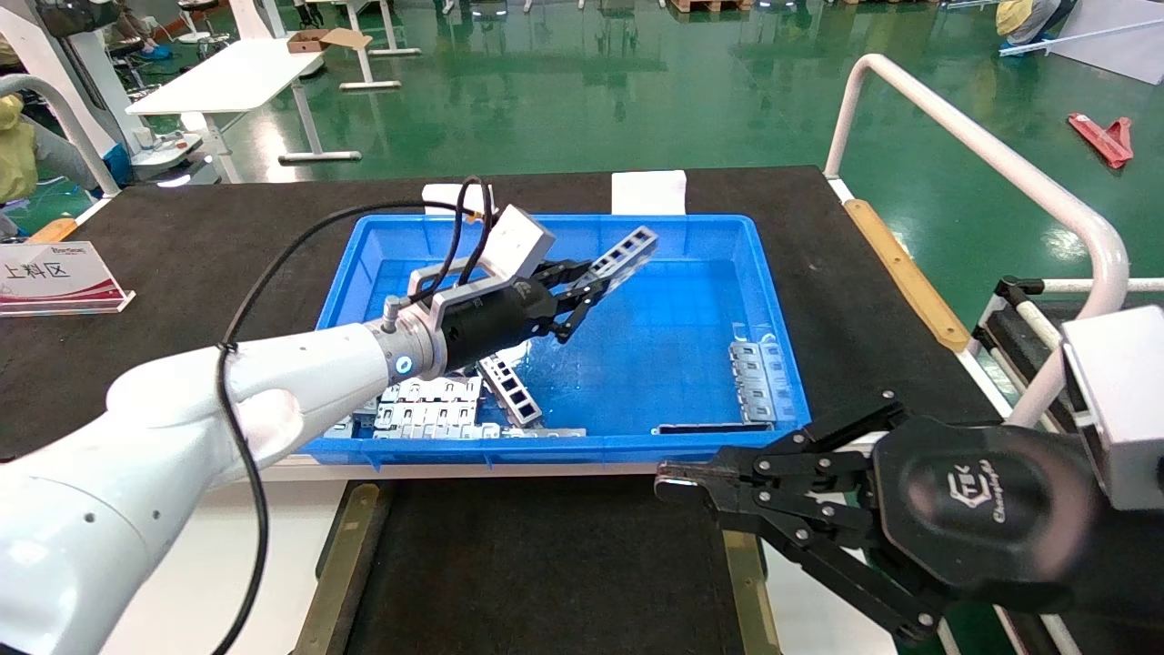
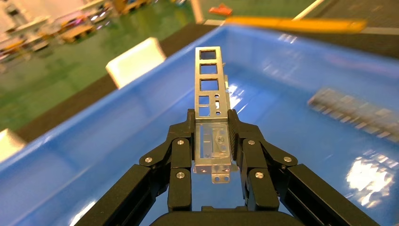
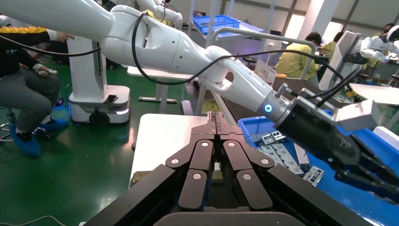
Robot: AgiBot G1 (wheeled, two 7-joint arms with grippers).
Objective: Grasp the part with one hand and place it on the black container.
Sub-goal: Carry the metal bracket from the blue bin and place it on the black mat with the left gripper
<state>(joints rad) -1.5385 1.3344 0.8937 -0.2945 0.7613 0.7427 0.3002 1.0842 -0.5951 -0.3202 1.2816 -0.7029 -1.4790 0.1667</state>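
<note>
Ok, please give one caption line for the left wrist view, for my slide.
Left gripper shut on the part, held above the blue crate.

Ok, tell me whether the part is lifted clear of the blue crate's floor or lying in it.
Lifted. The left tool is shut on the part, holding it tilted above the blue crate.

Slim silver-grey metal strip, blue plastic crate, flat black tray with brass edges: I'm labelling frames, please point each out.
Slim silver-grey metal strip (image 2: 209, 84), left wrist view, on its windowed upper half.
Blue plastic crate (image 1: 546, 446), head view, near rim.
Flat black tray with brass edges (image 1: 536, 564), head view, bare middle.
</note>
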